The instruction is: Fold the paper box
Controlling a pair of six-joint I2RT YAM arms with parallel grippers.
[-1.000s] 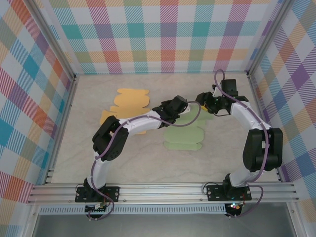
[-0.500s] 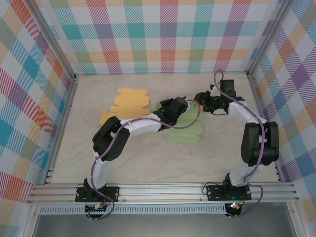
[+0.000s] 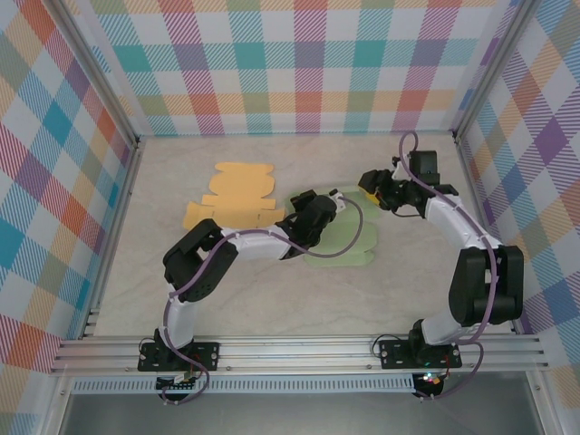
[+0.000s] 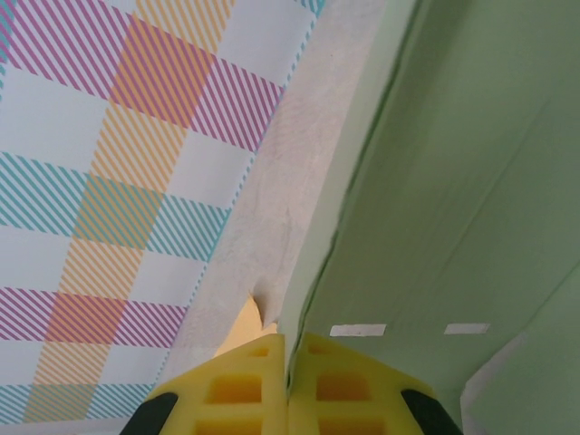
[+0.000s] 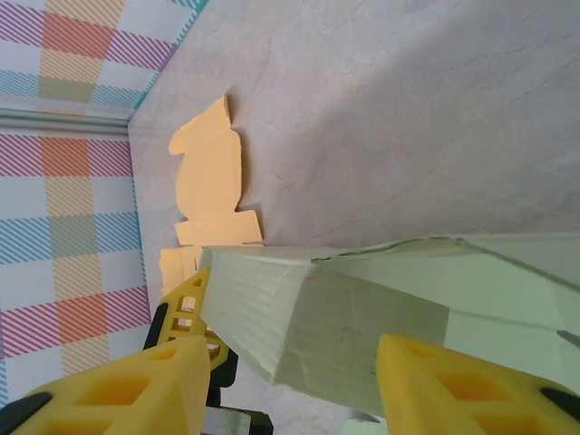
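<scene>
The pale green paper box [image 3: 349, 243] lies mid-table, partly raised at its far side. My left gripper [image 3: 311, 216] sits at its left edge; in the left wrist view its yellow fingers [image 4: 237, 391] are shut on a thin green box [image 4: 453, 199] panel edge. My right gripper [image 3: 371, 188] is at the box's far right corner. In the right wrist view it stands open [image 5: 290, 391], its fingers straddling a folded green box [image 5: 362, 317] wall without touching it. The left gripper's yellow finger [image 5: 186, 306] shows beyond that wall.
A flat orange paper box blank [image 3: 236, 195] lies to the left of the green one, also visible as the orange blank [image 5: 210, 172] in the right wrist view. Checked walls enclose the table on three sides, with metal posts at the back corners.
The left gripper has barely moved at the green box's left edge, and the box is still partly raised. The right gripper stayed near the far right corner.
</scene>
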